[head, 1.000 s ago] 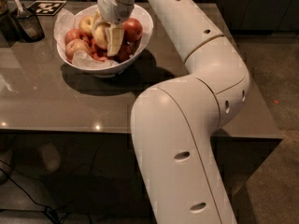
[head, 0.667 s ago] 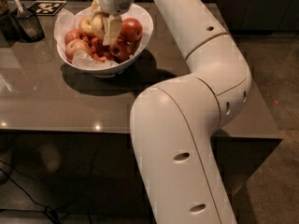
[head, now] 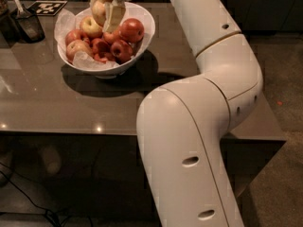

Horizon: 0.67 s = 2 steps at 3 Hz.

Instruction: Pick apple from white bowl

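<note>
1. Gripper (head: 108,14) sits at the top edge of the view, over the back half of the white bowl (head: 137,51); wrist cut off by the frame
2. Jaws clamped on the apple (head: 98,9), one broad pale finger (head: 114,17) flat against its right side; the other finger is hidden behind the fruit
3. The apple is pale yellow with a pink blush, held above the pile in the bowl, over its rear-left part; whether its underside touches the fruit below, cannot tell
4. The finger's tip reaches down just beside a large red apple (head: 132,30)
5. In the bowl: a yellow-green apple (head: 90,26) at back left, directly under the held one; several deep red apples, one at centre (head: 121,49); a paler pink one at left (head: 77,48)
6. Crumpled white paper (head: 64,23) lines the bowl and sticks up past the left rim
7. Bowl stands on a grey-brown glossy table (head: 47,103), toward its far side
8. Far left corner of the table: a dark cup (head: 29,26) with a utensil in it, and beside it a black-and-white marker tag (head: 47,7) lying flat
9. The white arm (head: 208,79) fills the right foreground, bending from the base up over the table
</note>
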Available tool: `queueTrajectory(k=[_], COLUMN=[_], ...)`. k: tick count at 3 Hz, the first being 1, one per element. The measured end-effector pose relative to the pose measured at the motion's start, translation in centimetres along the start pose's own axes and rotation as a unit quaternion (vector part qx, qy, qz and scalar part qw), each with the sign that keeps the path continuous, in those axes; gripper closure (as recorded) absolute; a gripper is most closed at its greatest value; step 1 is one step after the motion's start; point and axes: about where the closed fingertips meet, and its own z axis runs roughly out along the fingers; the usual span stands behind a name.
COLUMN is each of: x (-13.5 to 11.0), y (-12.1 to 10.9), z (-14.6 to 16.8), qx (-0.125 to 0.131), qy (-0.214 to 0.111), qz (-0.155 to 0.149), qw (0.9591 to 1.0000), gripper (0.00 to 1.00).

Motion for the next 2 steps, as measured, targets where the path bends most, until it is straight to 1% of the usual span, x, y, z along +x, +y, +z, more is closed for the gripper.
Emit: queueTrajectory(k=[1, 2], x=[-1.56, -1.55], y=[-0.65, -0.77], z=[-2.60, -2.27], qx=[0.022, 0.022], qy=[-0.020, -0.021], qz=[0.003, 0.003], qw=[0.9996, 0.9995], gripper=[1.00, 1.00])
